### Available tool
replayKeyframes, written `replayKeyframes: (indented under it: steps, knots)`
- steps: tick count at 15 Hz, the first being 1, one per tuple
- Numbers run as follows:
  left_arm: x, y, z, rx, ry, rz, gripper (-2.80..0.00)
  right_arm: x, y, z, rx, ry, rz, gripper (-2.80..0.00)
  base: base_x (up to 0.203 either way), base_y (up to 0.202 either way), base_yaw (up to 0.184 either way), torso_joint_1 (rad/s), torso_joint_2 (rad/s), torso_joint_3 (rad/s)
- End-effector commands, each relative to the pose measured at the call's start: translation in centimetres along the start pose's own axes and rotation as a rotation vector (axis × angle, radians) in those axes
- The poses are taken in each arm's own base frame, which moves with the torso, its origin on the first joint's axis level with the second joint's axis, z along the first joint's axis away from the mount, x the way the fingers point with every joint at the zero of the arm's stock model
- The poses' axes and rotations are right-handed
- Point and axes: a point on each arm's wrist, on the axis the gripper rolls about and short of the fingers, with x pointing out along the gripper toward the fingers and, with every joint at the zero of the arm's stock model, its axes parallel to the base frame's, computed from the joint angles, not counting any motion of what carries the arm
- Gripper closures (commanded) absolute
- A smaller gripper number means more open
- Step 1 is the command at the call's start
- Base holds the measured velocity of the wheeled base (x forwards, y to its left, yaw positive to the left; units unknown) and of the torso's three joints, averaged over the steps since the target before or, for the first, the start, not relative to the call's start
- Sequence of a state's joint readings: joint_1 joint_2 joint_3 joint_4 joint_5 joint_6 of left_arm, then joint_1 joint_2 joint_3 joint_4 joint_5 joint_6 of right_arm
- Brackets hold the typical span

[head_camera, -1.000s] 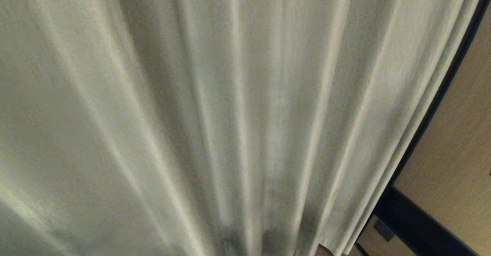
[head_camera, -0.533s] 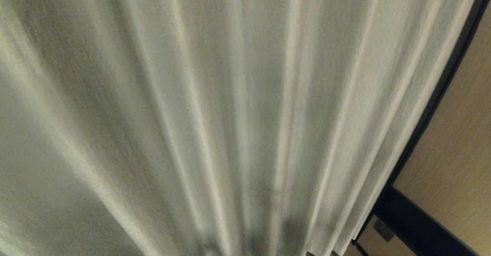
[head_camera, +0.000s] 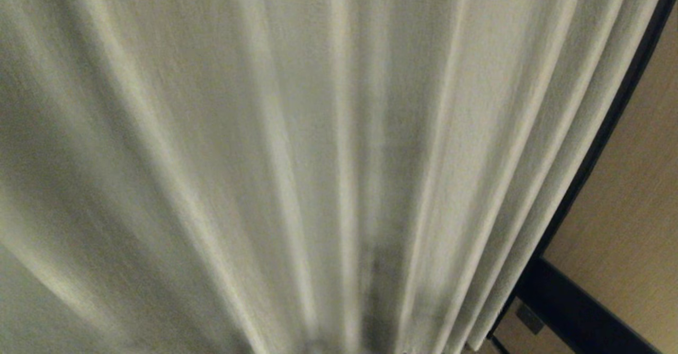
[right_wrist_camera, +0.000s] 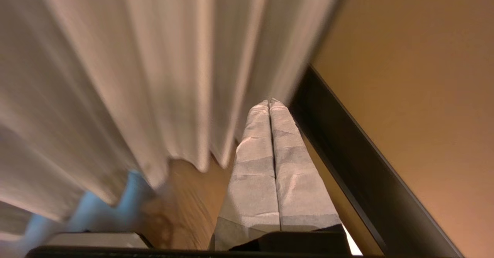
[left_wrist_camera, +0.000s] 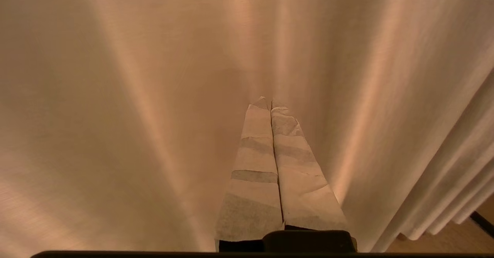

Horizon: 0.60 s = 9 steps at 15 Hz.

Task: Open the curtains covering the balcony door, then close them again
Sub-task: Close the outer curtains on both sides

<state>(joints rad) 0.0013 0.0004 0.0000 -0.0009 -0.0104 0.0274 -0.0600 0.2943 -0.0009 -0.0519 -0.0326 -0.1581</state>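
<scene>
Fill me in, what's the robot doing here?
It faces the curtains, which hang drawn and fill the head view, with a dark frame showing at their right edge. Left gripper points at the cloth, jaws shut and empty. Right gripper, also shut and empty, sits by the curtain's edge next to the frame. Nothing is gripped.

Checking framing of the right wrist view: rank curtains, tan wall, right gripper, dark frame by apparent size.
1. curtains
2. tan wall
3. right gripper and dark frame: alike; the gripper's nearness makes ranking unsure.
</scene>
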Motion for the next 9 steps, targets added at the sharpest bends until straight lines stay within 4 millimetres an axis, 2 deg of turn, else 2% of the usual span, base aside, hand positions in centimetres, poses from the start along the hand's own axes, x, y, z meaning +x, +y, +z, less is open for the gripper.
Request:
replayKeyframes:
  steps: [1, 5, 9]
  knots:
    - [0.0, 0.0, 0.0, 0.0, -0.001, 0.0, 0.0, -0.5, 0.0, -0.2, -0.003, -0.075, 0.053, 0.0, 0.0, 0.0, 0.0, 0.0, 0.0, 0.0]
    - [0.0, 0.0, 0.0, 0.0, -0.001, 0.0, 0.0, -1.7, 0.0, -0.8, 0.03, -0.215, 0.051, 0.0, 0.0, 0.0, 0.0, 0.0, 0.0, 0.0]
    - [0.0, 0.0, 0.0, 0.0, -0.001, 0.0, 0.0, -2.1, 0.1, -1.4, 0.158, -0.249, 0.062, 0.0, 0.0, 0.0, 0.0, 0.0, 0.0, 0.0]
